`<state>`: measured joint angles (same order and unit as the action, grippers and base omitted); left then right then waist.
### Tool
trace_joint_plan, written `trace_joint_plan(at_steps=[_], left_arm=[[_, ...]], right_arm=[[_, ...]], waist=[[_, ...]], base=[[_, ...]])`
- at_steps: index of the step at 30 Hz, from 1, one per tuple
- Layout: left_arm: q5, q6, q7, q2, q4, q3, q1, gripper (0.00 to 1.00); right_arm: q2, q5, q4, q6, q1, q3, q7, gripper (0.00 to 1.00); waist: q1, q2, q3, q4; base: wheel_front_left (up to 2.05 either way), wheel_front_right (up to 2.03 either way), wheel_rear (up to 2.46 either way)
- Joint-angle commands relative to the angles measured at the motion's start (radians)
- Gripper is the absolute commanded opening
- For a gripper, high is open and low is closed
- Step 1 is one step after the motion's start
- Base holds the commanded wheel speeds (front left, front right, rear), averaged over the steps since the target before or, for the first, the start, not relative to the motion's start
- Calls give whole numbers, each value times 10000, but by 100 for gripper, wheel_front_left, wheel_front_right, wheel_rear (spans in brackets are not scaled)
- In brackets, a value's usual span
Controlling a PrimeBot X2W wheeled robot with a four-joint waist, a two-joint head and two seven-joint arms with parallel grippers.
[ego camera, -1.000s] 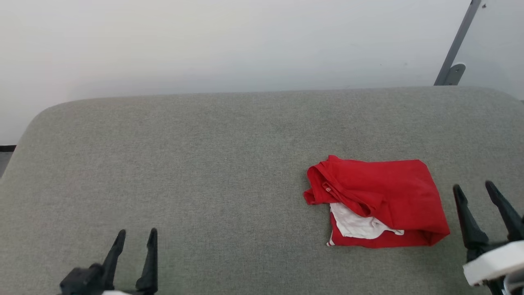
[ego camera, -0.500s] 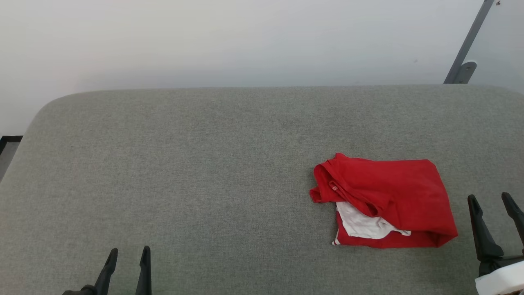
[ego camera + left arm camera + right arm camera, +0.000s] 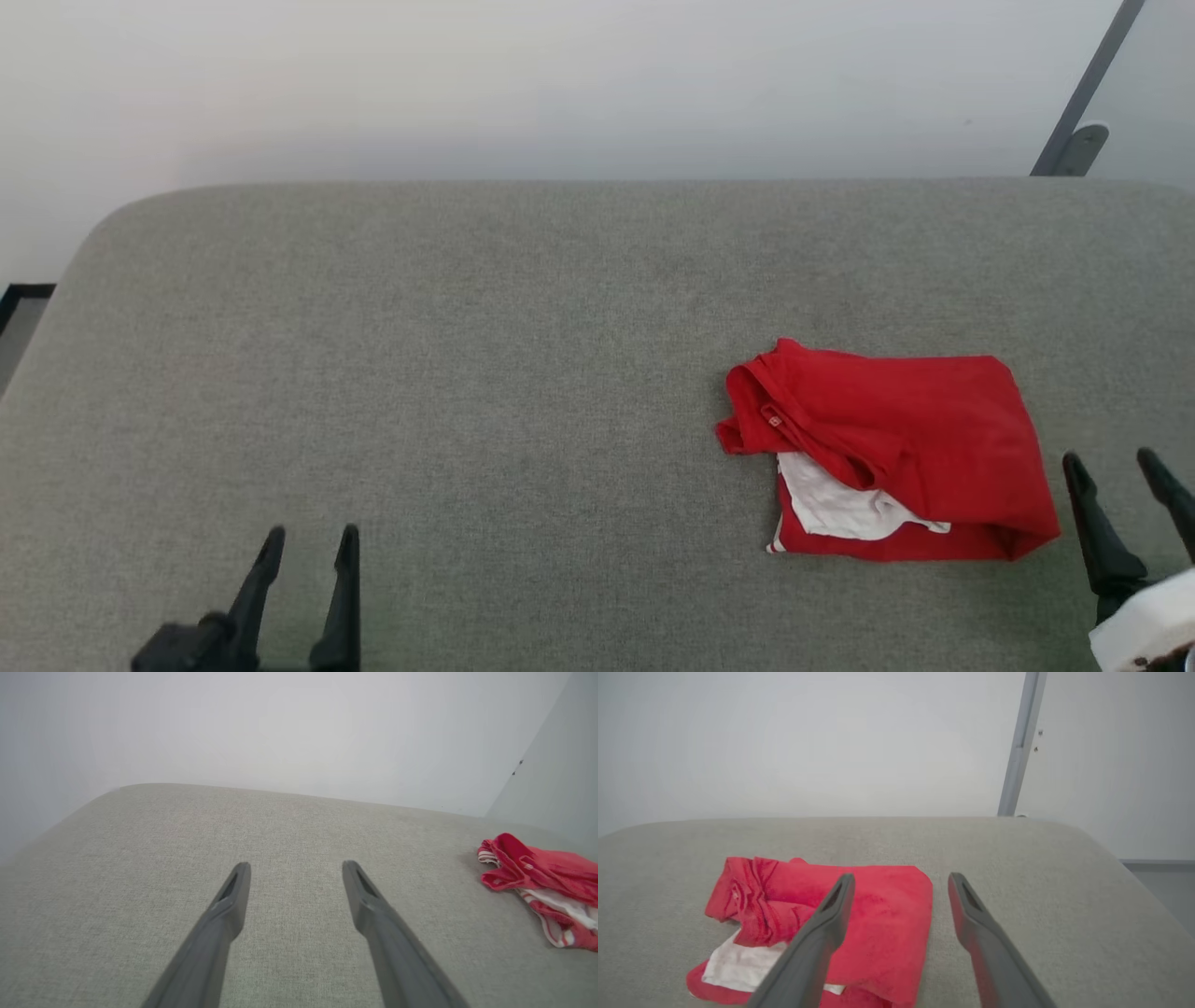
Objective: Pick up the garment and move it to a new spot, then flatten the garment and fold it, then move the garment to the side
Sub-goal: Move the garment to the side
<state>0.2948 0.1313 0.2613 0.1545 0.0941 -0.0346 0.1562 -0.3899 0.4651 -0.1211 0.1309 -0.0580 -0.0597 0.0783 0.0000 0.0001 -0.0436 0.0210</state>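
The garment [image 3: 896, 448] is a folded bundle of red cloth with a white panel showing at its front, lying on the right part of the grey cushioned surface [image 3: 467, 373]. The left wrist view has the garment [image 3: 537, 882] at its far right, striped trim visible. My right gripper [image 3: 1111, 459] stands open just right of the bundle, apart from it; in its own view the garment [image 3: 878, 914] lies beyond its left finger. Far to the left, my left gripper [image 3: 310, 534] is open near the front edge, nothing between its fingers [image 3: 233, 896].
A white wall rises behind the surface, with a grey metal post [image 3: 1083, 93] at the back right. The surface rounds off at its left [image 3: 56, 299] and right [image 3: 1134, 877] ends, with floor beyond.
The camera has shifted, so the whole scene slid right and up. The left gripper dipped toward the bottom edge and came back up; the right gripper sits lower in view than a second ago.
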Motion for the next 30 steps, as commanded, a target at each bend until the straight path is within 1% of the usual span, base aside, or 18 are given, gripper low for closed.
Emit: trace_joint_plan(at_steps=[1,3,5,9,11,14,17,19,21,25,30], left_arm=[[15,-13,52,34,34,-121,-258,100],[23,-13,52,145,154,-351,-535,100],[39,-13,52,252,239,-531,-913,100],[115,-13,52,326,398,-801,-1667,100],[111,-13,52,368,492,-929,-1987,100],[137,-13,52,398,583,-1149,-2445,100],[152,-13,52,409,640,-1272,-2839,100],[166,-13,52,410,650,-1350,-3065,100],[182,-13,52,402,663,-1379,-3295,100],[173,-13,52,303,630,-1375,-3489,100],[230,-13,52,316,705,-1360,-3702,100]], right_arm=[[-228,50,-128,-4,218,82,-373,100],[-520,207,-461,-4,566,186,-1383,100],[-957,368,-591,-2,1062,471,-2282,100],[-1867,1202,-840,-4,2103,1164,-4226,100],[-2205,1711,-1020,-4,2585,1552,-5209,100],[-2540,2447,-1229,-4,3357,1928,-6458,100],[-2630,2924,-1368,-2,3920,2430,-7601,100],[-2569,3153,-1569,-4,4313,2492,-8000,100],[-2523,3189,-1679,-4,4545,2776,-8299,100],[-2357,3164,-1987,-4,4782,3003,-8585,100],[-2095,3181,-2377,-30,4773,3397,-8885,100]], waist=[[0,-1,-124,8],[0,-1,-315,14],[0,-1,-541,6],[0,-1,-1098,-23],[0,-1,-1346,-26],[0,-1,-1706,-16],[0,-1,-2083,13],[0,-1,-2341,59],[0,-1,-2581,120],[0,-1,-2891,193],[0,-1,-3268,249]], base=[[0,0,0],[0,0,0],[0,0,0],[0,0,0],[0,0,0],[0,0,0],[0,0,0],[0,0,0],[0,0,0],[0,0,0],[0,0,0]])
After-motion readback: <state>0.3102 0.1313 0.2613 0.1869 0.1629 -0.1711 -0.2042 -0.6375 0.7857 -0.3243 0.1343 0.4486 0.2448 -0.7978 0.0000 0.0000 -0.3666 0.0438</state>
